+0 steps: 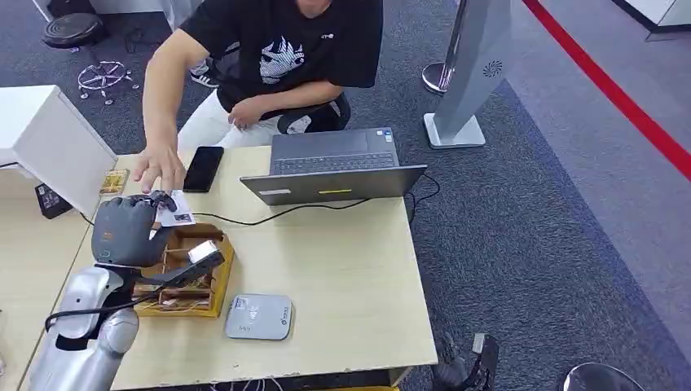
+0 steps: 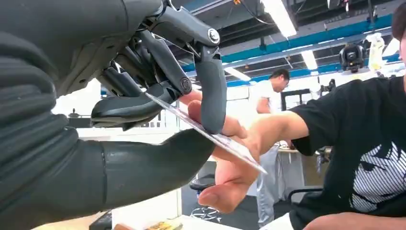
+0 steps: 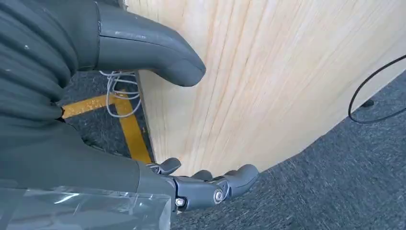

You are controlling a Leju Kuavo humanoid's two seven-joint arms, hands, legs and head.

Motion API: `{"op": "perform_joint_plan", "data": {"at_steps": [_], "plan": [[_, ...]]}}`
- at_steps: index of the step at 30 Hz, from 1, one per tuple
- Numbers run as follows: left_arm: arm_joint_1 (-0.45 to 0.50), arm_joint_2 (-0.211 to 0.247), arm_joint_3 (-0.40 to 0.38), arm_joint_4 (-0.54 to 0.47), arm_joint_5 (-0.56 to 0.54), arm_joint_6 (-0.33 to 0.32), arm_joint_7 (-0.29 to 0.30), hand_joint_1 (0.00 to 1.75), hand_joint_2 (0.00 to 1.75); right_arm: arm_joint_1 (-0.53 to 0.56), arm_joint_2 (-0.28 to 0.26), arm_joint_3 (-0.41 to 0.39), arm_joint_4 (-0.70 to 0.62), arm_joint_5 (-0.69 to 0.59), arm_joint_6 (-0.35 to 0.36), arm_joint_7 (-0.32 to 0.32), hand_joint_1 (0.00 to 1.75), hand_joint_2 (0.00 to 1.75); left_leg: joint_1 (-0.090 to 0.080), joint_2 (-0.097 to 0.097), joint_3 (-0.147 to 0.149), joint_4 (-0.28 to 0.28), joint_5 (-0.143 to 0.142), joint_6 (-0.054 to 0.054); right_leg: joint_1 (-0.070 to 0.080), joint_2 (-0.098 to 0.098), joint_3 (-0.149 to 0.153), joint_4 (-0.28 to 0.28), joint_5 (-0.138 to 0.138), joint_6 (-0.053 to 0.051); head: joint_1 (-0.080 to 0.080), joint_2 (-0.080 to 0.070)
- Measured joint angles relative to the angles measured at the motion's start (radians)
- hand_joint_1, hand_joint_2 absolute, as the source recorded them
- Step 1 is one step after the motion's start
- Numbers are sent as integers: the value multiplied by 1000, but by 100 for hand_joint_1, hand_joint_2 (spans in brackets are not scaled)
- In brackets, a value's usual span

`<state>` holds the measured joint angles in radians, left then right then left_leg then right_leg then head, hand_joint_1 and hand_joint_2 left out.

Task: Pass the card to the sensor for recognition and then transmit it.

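Observation:
My left hand (image 1: 126, 230) is raised over the table's left part and pinches a thin white card (image 2: 229, 144) between its thumb (image 2: 153, 167) and a finger (image 2: 210, 91). In the head view the card (image 1: 176, 215) sticks out past my fingers towards the person. A person's hand (image 2: 230, 167) reaches in and has its fingers on the card's far end; from the head that hand (image 1: 159, 169) lies just beyond mine. The grey-white card sensor (image 1: 258, 317) lies flat near the table's front edge, to the right of my left hand. My right hand (image 3: 143, 158) hangs beside the table edge, fingers apart, holding nothing.
A wooden box (image 1: 213, 287) with cards stands under my left forearm. A black phone (image 1: 203, 169) and an open laptop (image 1: 334, 167) with a black cable (image 1: 277, 213) lie at the far side. A white block (image 1: 49, 138) stands at the left. The person sits across the table (image 1: 350, 269).

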<state>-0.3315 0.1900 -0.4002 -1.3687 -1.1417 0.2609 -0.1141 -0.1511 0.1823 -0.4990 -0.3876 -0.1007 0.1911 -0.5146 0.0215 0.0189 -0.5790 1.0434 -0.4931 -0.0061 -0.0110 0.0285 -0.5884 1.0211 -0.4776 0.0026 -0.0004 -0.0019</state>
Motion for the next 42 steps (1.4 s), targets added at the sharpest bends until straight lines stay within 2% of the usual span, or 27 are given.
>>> {"op": "perform_joint_plan", "data": {"at_steps": [3, 4, 5, 11, 17, 24, 37, 42], "plan": [[0, 0, 13, 8, 18, 8, -15, 175, 175, 0, 0, 2, 0, -2, 0, 0, 0, 175, 0, 0, 0, 0, 0, 0, 0, 0, 0, 0, 0, 0, 0, 0], [2, 0, 14, 10, 19, 11, -19, 23, 175, 0, 0, 2, 0, -3, 0, 0, 0, 175, 0, 0, 0, 0, 0, 0, 0, 0, 0, 0, 0, 0, 0, 0], [5, 0, 17, 11, 23, 16, -23, 0, 175, 0, 0, 2, 0, -4, 0, 0, 0, 175, 0, 0, 0, 0, 0, 0, 0, 0, 0, 0, 0, 0, 0, 0], [53, 0, 20, -1, 22, 42, -45, 0, 175, 0, 0, 3, 0, -11, 1, -3, 0, 175, 0, 0, 0, -1, 0, 0, 0, 0, 0, 0, 0, 0, 0, 0], [180, -1, 16, -110, -31, 71, -80, 0, 175, 6, 0, 2, 0, -42, 5, -17, 0, 175, 0, 0, 0, -1, -1, -1, 0, 0, -1, 0, -1, -1, 0, 0], [310, 1, -53, -216, -116, 66, -74, 0, 175, 13, 0, 0, -2, -54, 5, -24, 0, 175, 0, -1, -1, -1, -1, -1, 0, -2, -1, -1, -1, -1, 0, 0], [337, 10, -77, -251, -116, 64, -72, 0, 175, 15, 0, -1, -5, -56, 5, -24, 0, 175, 0, -1, -1, -1, -1, -1, 0, -3, 0, -1, -1, -1, 0, 0], [351, 20, -105, -258, -163, 13, -66, 0, 175, 17, 0, -6, -6, -56, 5, -27, 0, 175, 0, -2, -1, -1, -1, -1, 0, -3, 0, -1, -1, -1, 0, 0]]}}
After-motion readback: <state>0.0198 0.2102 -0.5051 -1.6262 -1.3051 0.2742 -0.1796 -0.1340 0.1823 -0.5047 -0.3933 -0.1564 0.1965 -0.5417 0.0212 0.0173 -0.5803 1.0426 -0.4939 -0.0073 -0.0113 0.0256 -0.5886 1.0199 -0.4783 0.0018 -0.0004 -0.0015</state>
